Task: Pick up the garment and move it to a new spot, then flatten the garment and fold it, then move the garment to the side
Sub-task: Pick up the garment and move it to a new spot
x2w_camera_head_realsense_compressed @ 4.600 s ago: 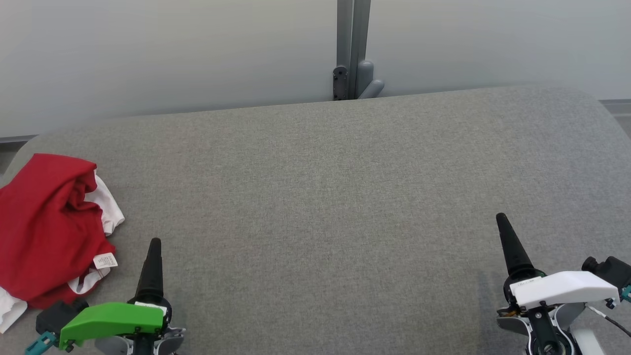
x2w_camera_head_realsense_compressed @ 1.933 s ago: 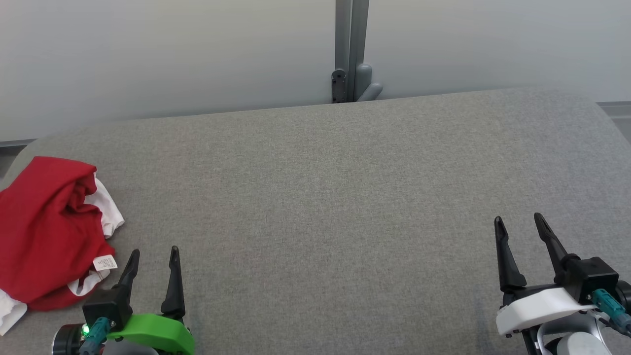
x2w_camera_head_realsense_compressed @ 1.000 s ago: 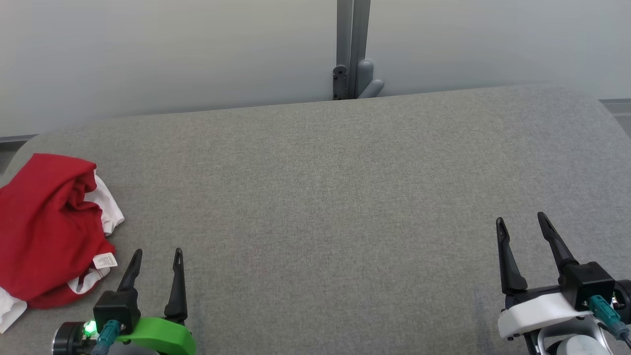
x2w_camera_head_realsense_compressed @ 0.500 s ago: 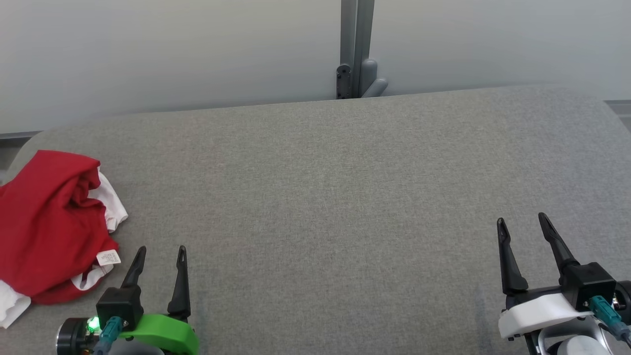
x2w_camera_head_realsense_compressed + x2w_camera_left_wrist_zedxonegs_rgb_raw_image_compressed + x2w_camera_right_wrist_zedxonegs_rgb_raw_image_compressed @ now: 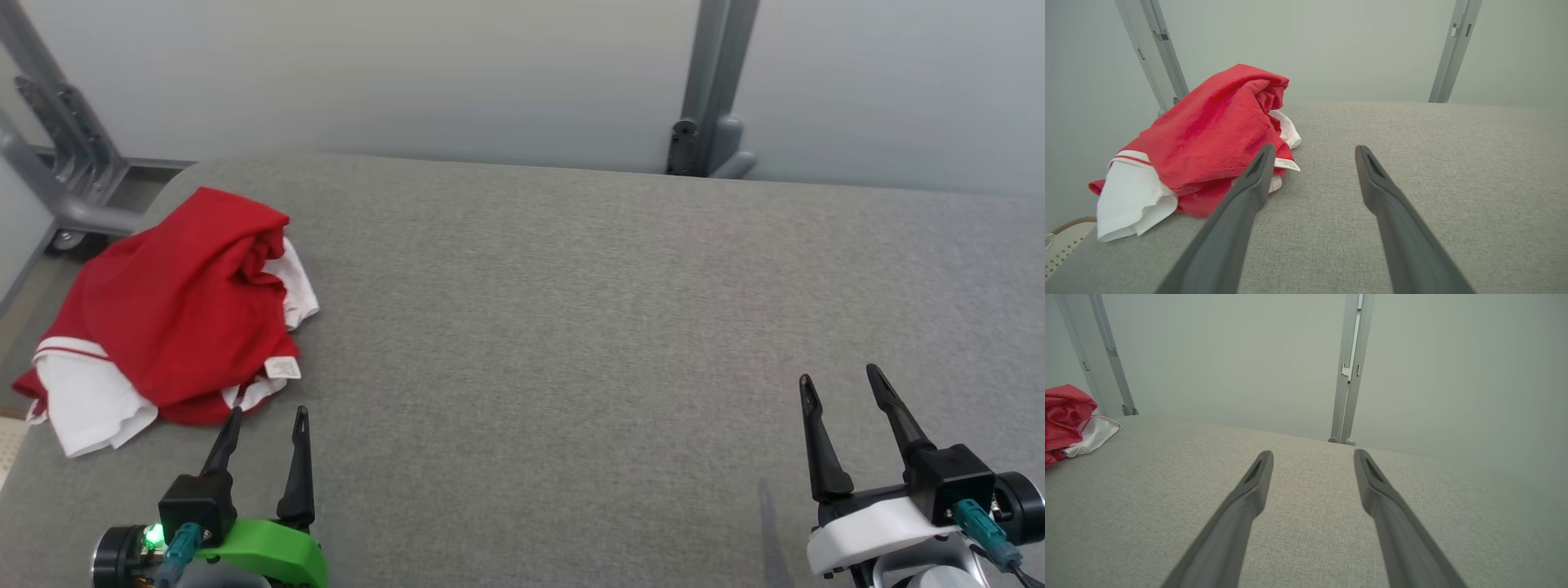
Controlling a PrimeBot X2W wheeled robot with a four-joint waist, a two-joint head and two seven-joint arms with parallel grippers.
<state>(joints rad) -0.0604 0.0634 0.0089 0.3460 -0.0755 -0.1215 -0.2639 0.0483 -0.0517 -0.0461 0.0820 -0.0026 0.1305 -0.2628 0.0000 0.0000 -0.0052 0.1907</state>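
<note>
Currently, the garment [image 5: 180, 302] lies as a crumpled heap on the left part of the desk [image 5: 571, 327], close to the far left corner and reaching the left edge. It is mostly red, with white cloth showing at its near left end and again on its right side. A small white label [image 5: 284, 367] sticks out at its near right hem. The left gripper [image 5: 268, 412], on its green mount, sits at the lower left of the head view with its two dark fingers spread apart and pointing away from the robot. Nothing is between them. Its outer fingertip is just beside the garment's near hem; whether it touches the cloth I cannot tell. In the left wrist view that finger overlaps the red cloth near the label, while the other finger points over bare grey fabric. The right gripper [image 5: 841, 376], on its white mount, is at the lower right, well apart from the garment, fingers likewise spread wide and holding nothing, over bare desk. Behind the desk stands a pale wall with a grey metal post [image 5: 718, 82].
</note>
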